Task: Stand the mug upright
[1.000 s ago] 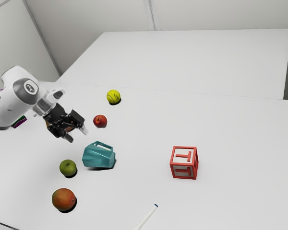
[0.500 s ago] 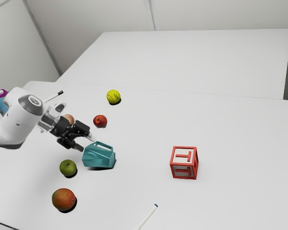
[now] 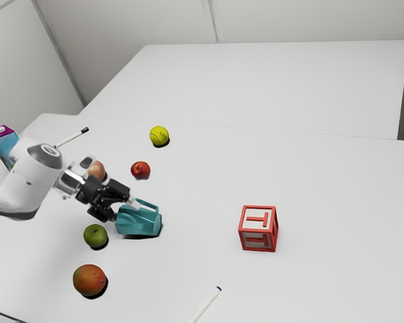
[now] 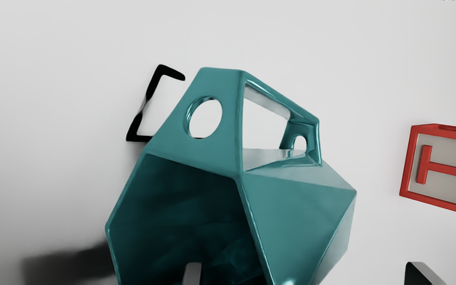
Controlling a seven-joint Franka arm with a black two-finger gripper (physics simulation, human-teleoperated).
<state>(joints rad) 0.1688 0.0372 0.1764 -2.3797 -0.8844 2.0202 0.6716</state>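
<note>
One teal mug (image 4: 291, 213), tipped sideways, spread tool (image 3: 123, 210) at its mouth (image 4: 180, 206)

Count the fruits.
4: green fruit beside the mug, orange fruit nearest the camera, red fruit beyond the mug, pinkish fruit partly behind the arm. More may hide there.

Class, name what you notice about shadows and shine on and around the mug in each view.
Exterior view: a thin dark shadow under the mug on the pale table. Wrist view: glints along the mug's edges, a shaded, deep teal interior, a crisp angular shadow beside the handle, a blurrier one near the mouth.
</note>
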